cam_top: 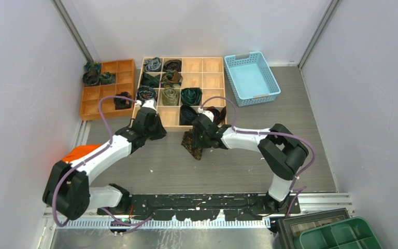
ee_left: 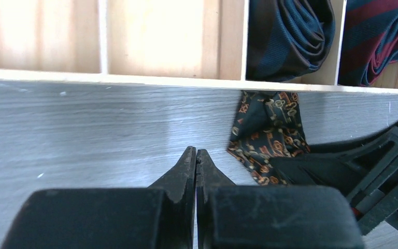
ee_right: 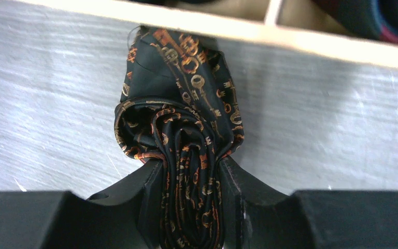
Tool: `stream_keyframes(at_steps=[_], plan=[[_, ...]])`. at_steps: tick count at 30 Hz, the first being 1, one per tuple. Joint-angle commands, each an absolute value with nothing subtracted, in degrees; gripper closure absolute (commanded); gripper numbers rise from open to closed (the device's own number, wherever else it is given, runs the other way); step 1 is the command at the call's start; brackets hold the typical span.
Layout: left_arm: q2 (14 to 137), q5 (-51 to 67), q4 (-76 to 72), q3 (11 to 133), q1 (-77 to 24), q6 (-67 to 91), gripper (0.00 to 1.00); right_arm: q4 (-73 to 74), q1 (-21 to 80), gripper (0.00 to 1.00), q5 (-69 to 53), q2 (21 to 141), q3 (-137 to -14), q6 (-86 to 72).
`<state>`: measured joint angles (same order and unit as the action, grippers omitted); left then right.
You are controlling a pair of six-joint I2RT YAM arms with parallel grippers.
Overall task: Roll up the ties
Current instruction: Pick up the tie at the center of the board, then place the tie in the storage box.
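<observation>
Near the middle of the grey counter (cam_top: 228, 166), just in front of the sixteen-cell pale wooden tray (cam_top: 212, 81), one black necktie with orange key print (ee_right: 186, 129) lies half rolled. Its coil is pinched between the fingers of the right gripper (ee_right: 189, 166). Beside it the left gripper (ee_left: 196, 155) hovers, its tips pressed together on nothing. Nine rolled ties (cam_top: 191, 95) fill cells of the wooden tray. About four more sit in the orange divided tray (cam_top: 97, 106) toward the far-left corner. One blue plastic basket (cam_top: 251, 80) stands far right.
</observation>
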<state>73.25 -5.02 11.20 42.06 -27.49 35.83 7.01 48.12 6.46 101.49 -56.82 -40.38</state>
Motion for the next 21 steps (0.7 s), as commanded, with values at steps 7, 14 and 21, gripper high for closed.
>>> stream_keyframes(at_steps=[7,14,21], plan=[[54.95,-14.71,25.39,45.73,-25.58,36.78,1.00,14.73,48.72,0.99,4.72,92.14,-60.10,-38.09],[46.50,-17.41,33.55,50.69,-25.58,34.41,1.00,13.41,48.69,0.99,-2.52,96.76,-72.04,-37.58],[43.09,-19.21,37.49,53.60,-25.58,32.22,1.00,16.36,48.68,0.99,-5.48,105.07,-88.70,-35.83]])
